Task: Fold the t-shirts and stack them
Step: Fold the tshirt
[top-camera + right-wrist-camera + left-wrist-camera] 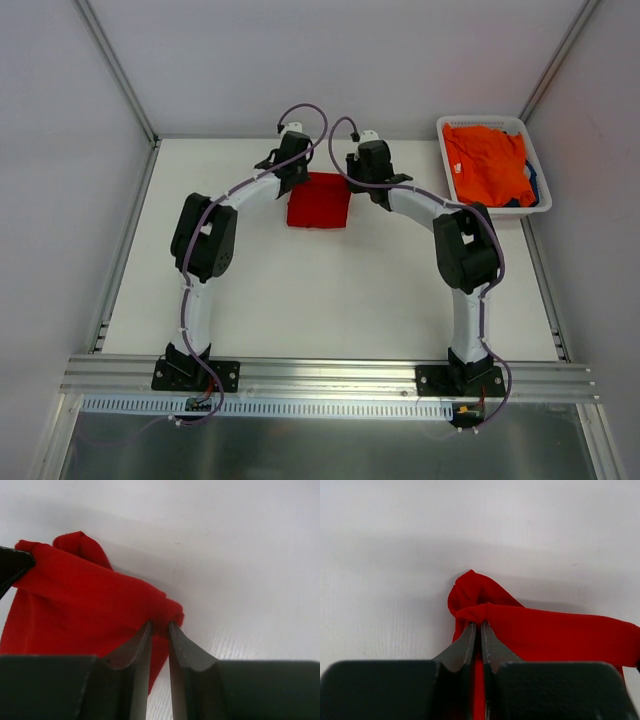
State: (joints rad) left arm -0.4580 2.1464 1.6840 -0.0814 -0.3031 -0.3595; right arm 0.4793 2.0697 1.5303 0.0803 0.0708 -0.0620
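Observation:
A bright red t-shirt (318,202) lies folded into a small rectangle at the far middle of the table. My left gripper (296,180) is at its far left corner, shut on a bunched fold of the red cloth (545,635), with its tips (480,624) pinched tight. My right gripper (352,182) is at the far right corner; its jaws (160,625) stand a little apart with a bulge of the red t-shirt (85,610) between the tips. An orange t-shirt (487,163) lies crumpled in the basket, with a sliver of a dark blue t-shirt (531,185) beside it.
The white plastic basket (480,122) stands at the table's far right corner. White walls with metal frame rails enclose the table on the left, back and right. Both arms arch over the table's middle towards the red shirt.

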